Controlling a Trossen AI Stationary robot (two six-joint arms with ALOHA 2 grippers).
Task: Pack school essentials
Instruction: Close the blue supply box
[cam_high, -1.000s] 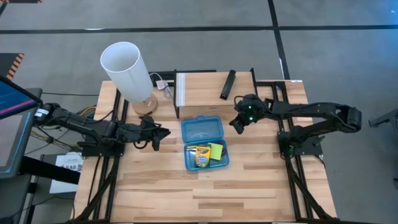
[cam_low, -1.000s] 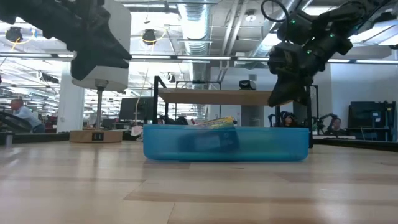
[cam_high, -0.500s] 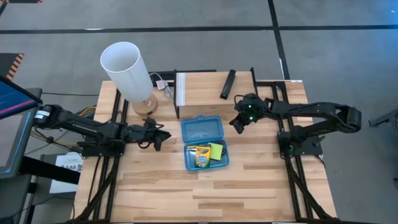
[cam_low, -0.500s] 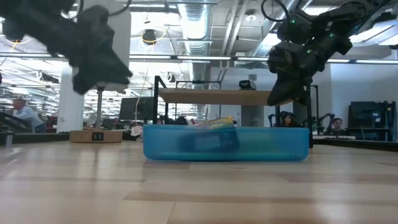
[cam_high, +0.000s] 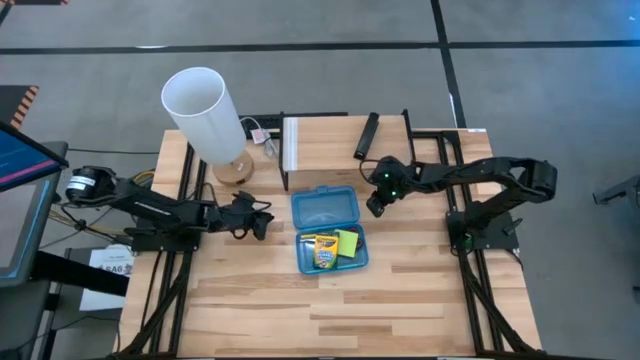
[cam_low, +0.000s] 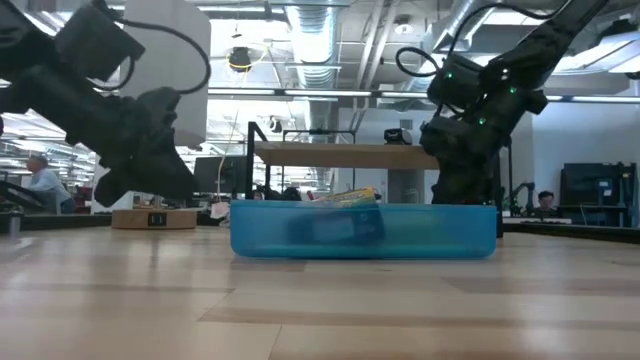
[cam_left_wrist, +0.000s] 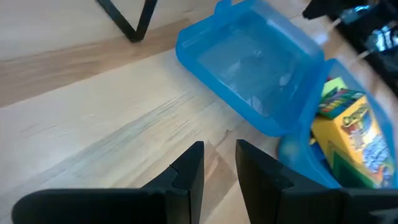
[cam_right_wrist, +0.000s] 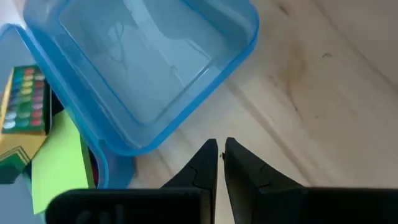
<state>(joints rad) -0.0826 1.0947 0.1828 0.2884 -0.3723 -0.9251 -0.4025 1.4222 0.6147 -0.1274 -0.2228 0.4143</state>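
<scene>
**Both tools low beside open blue box, nothing gripped**

Left edge of the counter (cam_high: 250, 300): left tool (cam_high: 252, 222) sits low over the wood, just left of the blue box (cam_high: 330, 232), not touching it. Its fingers (cam_left_wrist: 189, 174) show a narrow gap with bare wood between them, nothing held.

Behind it, a tall white cylinder (cam_high: 203, 113) stands on a round wooden base at the back left corner. A wooden shelf (cam_high: 345, 135) runs along the back middle, with a slim black bar (cam_high: 366, 135) lying on it.

Centre: the blue box lies open, lid (cam_high: 325, 208) flipped flat toward the back, empty. The front half holds the crayon box (cam_high: 322, 251) on its left and the green sticky-note pad (cam_high: 348, 243) on its right, side by side. Something red peeks under the pad in the right wrist view; can't tell what. Other items not made out.

Right: right tool (cam_high: 375, 205) hangs just off the lid's right edge, near it but apart. Fingers (cam_right_wrist: 205, 163) almost together, a thin slit between the tips, empty.
</scene>
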